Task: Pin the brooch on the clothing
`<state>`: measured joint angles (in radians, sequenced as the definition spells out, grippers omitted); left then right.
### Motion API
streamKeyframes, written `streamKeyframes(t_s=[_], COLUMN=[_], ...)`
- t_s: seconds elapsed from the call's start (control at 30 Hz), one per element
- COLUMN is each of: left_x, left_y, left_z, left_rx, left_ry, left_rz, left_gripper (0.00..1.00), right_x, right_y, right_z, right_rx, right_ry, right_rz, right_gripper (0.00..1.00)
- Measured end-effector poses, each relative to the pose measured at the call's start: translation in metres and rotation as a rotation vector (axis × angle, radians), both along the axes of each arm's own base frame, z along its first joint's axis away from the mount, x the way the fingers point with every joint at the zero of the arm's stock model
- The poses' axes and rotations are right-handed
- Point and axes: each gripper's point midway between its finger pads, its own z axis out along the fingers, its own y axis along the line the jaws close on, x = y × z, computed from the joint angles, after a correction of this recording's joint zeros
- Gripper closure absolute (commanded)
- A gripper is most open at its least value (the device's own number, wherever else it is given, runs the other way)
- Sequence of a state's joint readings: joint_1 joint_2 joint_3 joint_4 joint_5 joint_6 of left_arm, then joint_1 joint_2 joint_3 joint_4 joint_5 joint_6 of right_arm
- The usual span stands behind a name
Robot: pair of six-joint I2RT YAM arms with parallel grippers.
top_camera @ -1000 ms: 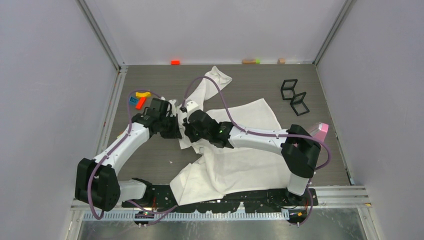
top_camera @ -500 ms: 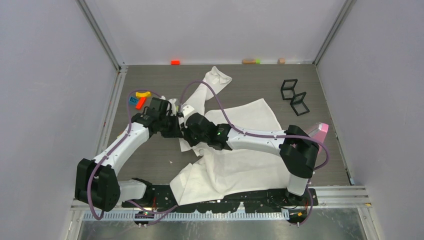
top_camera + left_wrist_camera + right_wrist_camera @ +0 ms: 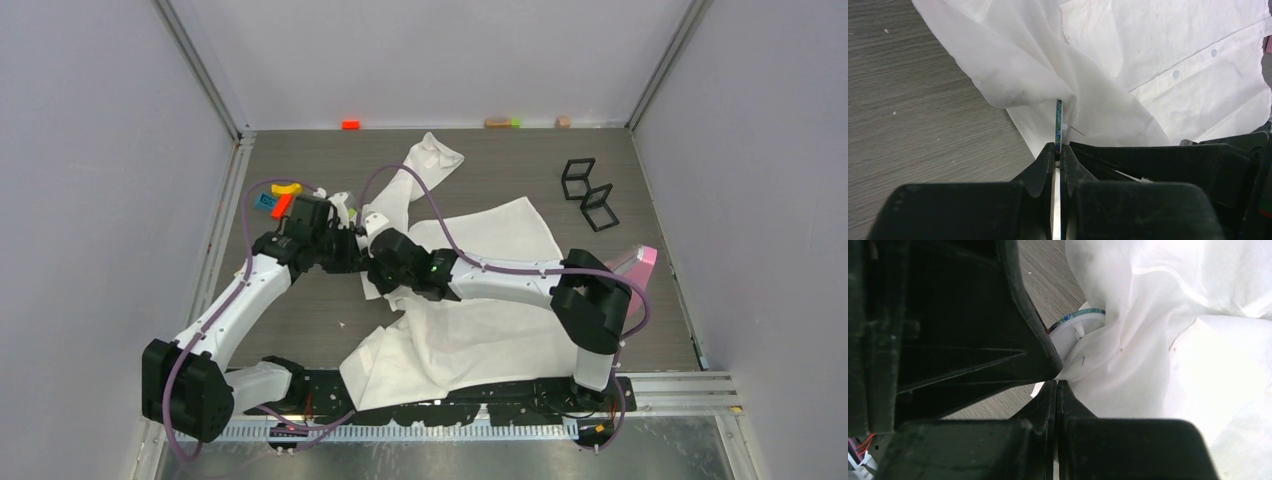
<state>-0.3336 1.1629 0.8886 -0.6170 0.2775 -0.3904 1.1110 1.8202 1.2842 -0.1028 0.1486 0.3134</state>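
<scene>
The brooch [image 3: 1058, 120] is gripped edge-on in the clenched left claw [image 3: 1056, 152], touching the shirt [image 3: 1158, 60]. Just beside the brooch, a shirt fold is pinched by the right claw [image 3: 1056, 385]. Beyond the brooch, the shirt is spread over the worktop [image 3: 923, 100].

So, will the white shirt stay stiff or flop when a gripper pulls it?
Probably floppy: the shirt lies in soft folds and bunches against the brooch. It looks thin and light, so it would likely crumple or slide rather than resist a push.
</scene>
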Motion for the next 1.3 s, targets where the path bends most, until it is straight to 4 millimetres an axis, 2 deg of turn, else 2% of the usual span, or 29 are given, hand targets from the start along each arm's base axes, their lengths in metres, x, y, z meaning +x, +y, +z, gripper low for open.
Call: streamKeyframes(t_s=[0.07,0.17,0.3,0.33,0.47,0.6,0.77,0.93,1.13,1.3], left_x=[0.0,-0.002,-0.003,-0.003,-0.003,-0.003,-0.008,-0.024,-0.045,-0.058], left_y=[-0.001,-0.002,-0.004,-0.004,-0.003,-0.007,-0.018,-0.034,-0.054,-0.063], left_z=[0.0,0.0,0.003,0.005,0.014,0.024,0.046,0.064,0.09,0.103], left_rx=[-0.004,-0.012,-0.044,-0.055,-0.102,-0.146,-0.208,-0.303,-0.467,-0.551], left_ry=[0.002,0.007,0.011,0.011,-0.001,-0.012,-0.053,-0.08,-0.109,-0.131], left_rz=[-0.002,-0.006,-0.016,-0.017,-0.025,-0.065,-0.184,-0.341,-0.52,-0.623], left_gripper=[1.0,1.0,1.0,1.0,1.0,1.0,1.0,1.0,1.0,1.0], right_x=[0.0,0.0,-0.004,-0.005,-0.012,-0.016,-0.011,0.001,-0.02,-0.031], right_y=[0.0,-0.004,-0.013,-0.016,-0.031,-0.048,-0.076,-0.103,-0.097,-0.094], right_z=[-0.001,-0.004,0.0,0.002,0.019,0.044,0.079,0.103,0.12,0.123], right_rx=[0.004,0.006,0.02,0.024,0.058,0.113,0.255,0.365,0.418,0.429], right_ry=[0.001,0.0,-0.003,-0.003,-0.012,-0.023,-0.01,-0.023,-0.03,-0.018], right_rz=[-0.005,-0.016,-0.026,-0.027,-0.021,-0.002,0.047,0.081,0.232,0.303], right_gripper=[0.99,0.91,0.75,0.68,0.47,0.36,0.29,0.27,0.28,0.36])
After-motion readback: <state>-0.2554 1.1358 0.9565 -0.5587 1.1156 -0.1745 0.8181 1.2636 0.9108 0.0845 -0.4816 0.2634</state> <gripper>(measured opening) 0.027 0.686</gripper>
